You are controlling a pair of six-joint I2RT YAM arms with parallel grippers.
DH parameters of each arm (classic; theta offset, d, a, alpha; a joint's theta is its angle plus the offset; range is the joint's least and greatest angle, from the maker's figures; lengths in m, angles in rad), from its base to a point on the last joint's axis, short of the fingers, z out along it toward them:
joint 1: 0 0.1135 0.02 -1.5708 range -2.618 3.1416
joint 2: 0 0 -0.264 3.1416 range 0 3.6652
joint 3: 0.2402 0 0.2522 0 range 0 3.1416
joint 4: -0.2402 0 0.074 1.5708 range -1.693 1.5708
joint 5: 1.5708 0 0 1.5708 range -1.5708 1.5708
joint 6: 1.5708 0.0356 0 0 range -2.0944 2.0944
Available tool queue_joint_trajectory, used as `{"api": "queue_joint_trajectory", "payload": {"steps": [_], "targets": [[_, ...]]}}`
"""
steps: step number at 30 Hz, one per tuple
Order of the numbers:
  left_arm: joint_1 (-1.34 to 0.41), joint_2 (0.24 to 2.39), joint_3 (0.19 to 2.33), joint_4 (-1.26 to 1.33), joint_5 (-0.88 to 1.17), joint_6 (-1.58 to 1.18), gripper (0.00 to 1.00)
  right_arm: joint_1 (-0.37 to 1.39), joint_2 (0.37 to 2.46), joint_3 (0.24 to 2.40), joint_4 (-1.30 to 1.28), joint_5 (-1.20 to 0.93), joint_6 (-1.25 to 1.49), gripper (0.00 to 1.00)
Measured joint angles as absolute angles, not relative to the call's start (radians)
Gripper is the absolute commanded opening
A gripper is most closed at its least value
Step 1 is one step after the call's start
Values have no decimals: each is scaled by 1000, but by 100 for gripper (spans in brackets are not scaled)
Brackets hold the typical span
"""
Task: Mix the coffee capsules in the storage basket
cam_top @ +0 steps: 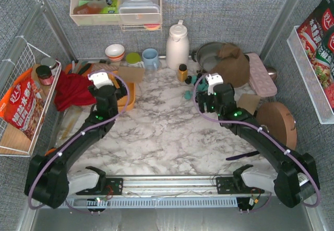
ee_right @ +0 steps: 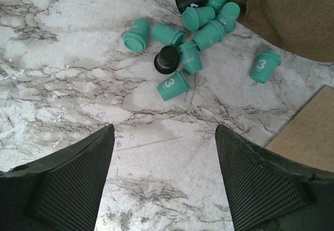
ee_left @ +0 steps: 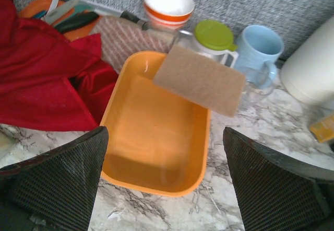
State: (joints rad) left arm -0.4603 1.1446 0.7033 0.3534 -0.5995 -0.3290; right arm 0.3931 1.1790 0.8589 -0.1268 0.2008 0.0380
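Note:
The storage basket (ee_left: 156, 131) is an orange-yellow tray, empty inside, with a tan sheet (ee_left: 201, 79) lying across its far right corner. My left gripper (ee_left: 165, 131) hovers open over the basket's near end, nothing between its fingers; from above the left gripper (cam_top: 107, 92) covers part of the basket (cam_top: 129, 99). The coffee capsules (ee_right: 180, 32), several teal and a few black, lie tipped in a loose heap on the marble, one teal capsule (ee_right: 265, 66) apart at the right. My right gripper (ee_right: 164, 127) is open and empty just short of the heap. From above, the capsules (cam_top: 189, 94) sit left of the right gripper (cam_top: 209, 97).
A red cloth (ee_left: 42, 74) lies left of the basket. Behind it stand a striped bowl (ee_left: 168, 5), a green-lidded jar (ee_left: 214, 37), a blue mug (ee_left: 258, 48) and a white flask (cam_top: 177, 45). An amber bottle (cam_top: 182, 72), a brown cloth (ee_right: 292, 16) and a tan card (ee_right: 310, 131) border the capsules.

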Motion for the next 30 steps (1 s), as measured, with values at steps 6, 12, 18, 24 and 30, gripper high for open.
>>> {"api": "queue_joint_trajectory", "payload": {"steps": [6, 12, 18, 24, 30], "targets": [[-329, 1303, 760, 324, -487, -417, 99, 406, 1140, 749, -25, 193, 5, 83], [-234, 1456, 718, 496, -387, -503, 99, 408, 1115, 696, 30, 170, -42, 85], [-175, 1596, 688, 810, -326, -639, 99, 408, 1126, 701, 40, 136, -70, 86], [-120, 1738, 726, 976, -271, -850, 99, 409, 1130, 713, 39, 121, -85, 87], [-112, 1821, 784, 995, -224, -1007, 99, 411, 1134, 713, 39, 110, -93, 88]]}}
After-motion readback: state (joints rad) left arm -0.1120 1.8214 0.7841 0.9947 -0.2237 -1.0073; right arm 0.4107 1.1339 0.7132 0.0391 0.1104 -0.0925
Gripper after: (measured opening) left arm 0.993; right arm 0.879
